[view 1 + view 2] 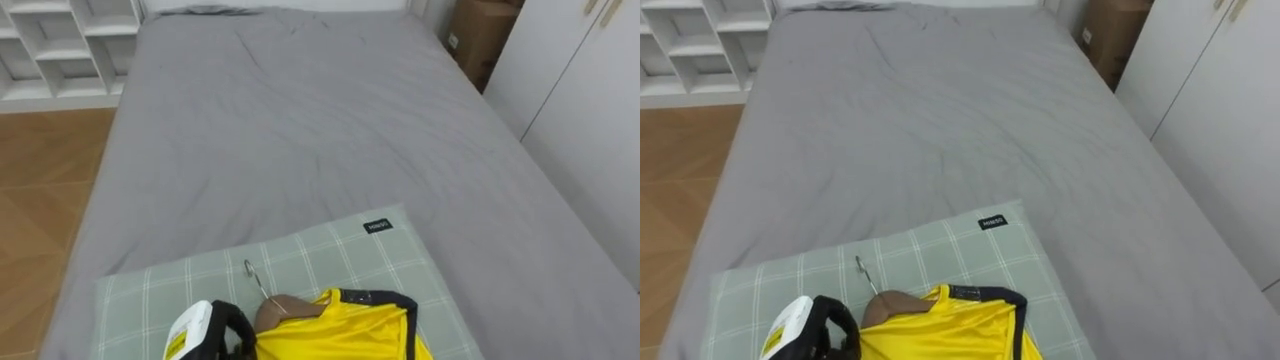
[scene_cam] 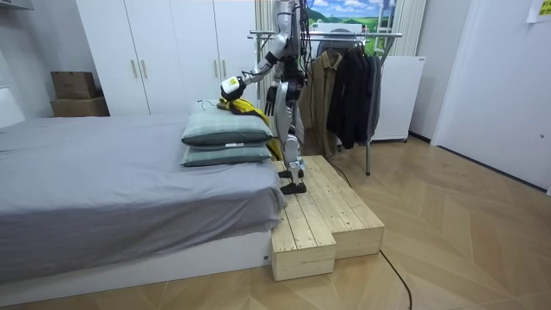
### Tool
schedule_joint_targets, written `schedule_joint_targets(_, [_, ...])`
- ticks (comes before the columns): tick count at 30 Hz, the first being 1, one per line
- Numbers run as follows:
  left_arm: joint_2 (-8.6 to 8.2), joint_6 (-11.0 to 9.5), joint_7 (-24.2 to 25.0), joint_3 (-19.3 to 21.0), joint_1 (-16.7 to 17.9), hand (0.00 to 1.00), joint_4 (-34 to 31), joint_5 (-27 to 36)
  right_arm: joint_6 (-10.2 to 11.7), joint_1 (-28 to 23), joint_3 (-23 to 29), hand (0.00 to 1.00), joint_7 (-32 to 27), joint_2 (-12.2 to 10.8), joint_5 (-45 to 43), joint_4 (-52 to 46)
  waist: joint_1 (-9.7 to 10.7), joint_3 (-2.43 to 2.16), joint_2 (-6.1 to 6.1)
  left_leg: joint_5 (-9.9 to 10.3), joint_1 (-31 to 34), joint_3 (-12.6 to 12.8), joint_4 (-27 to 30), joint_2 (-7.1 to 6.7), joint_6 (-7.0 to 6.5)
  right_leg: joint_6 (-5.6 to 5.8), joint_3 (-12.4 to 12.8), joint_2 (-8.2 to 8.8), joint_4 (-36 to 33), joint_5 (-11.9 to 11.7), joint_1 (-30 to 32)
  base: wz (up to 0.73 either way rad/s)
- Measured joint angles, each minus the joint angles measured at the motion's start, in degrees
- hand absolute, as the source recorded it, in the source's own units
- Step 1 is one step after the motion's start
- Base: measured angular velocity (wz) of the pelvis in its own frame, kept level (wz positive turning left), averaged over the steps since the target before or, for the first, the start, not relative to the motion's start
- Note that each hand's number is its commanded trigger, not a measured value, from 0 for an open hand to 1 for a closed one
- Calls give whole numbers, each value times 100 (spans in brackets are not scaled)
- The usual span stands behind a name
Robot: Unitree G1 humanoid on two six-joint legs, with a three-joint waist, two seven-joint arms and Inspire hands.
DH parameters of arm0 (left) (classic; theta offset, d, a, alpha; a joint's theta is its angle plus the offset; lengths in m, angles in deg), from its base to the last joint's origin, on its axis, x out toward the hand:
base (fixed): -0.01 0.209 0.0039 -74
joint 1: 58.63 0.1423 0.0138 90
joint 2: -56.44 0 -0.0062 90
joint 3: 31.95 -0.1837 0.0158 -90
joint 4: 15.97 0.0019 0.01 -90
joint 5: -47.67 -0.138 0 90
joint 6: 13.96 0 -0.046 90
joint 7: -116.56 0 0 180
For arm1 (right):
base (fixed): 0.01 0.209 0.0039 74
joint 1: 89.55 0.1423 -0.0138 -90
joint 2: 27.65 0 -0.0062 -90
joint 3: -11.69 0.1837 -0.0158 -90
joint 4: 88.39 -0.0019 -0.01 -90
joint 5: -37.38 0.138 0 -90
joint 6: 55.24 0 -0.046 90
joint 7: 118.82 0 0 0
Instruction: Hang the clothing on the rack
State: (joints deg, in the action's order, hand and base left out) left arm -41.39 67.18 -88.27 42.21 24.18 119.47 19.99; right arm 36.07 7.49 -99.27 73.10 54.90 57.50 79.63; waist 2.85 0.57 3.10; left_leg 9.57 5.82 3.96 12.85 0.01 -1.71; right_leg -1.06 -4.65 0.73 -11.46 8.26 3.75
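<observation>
In the left eye view a grey bed (image 1: 300, 130) with a softly creased sheet runs away from the robot. A white shelf (image 1: 60, 40) and wood floor (image 1: 40, 180) lie to its left, a cardboard box (image 1: 480, 35) and a white wardrobe (image 1: 590, 90) to its right. At the near end lies a pale green checked pillow (image 1: 330, 260). On it is a glossy yellow shirt (image 1: 340, 330) on a rounded wooden hanger (image 1: 285, 308) with a thin wire hook (image 1: 255, 280). The left hand (image 1: 205, 335) touches the shirt's left edge; whether it grips cannot be told.

The right eye view shows the shirt's dark collar (image 1: 985, 293) and the pillow's small black label (image 1: 992, 222).

The room view adds a second pillow (image 2: 225, 155) beneath the first. The robot stands upright on a plank platform (image 2: 327, 215) at the bed's end, with a metal rack (image 2: 344, 36) of dark coats (image 2: 344, 86) behind it. The right hand (image 2: 271, 102) hangs by the hip, open.
</observation>
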Motion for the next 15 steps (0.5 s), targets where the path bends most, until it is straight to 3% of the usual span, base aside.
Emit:
schedule_joint_targets(3, [3, -2, 0, -11, 200, 100, -502, -9, 51, -130, 99, 0, -15, -3, 10, -10, 10, -25, 8, -3, -68, -47, -8, -14, 5, 14, -9, -3, 191, 7, -164, 3])
schedule_joint_targets(15, [64, 1, 0, -14, 460, 100, -998, -198, 135, -394, 382, 0, -50, -3, 18, -73, 8, -45, -49, -4, -288, -86, -42, -34, 7, 21, -18, -7, 270, 5, -429, 2])
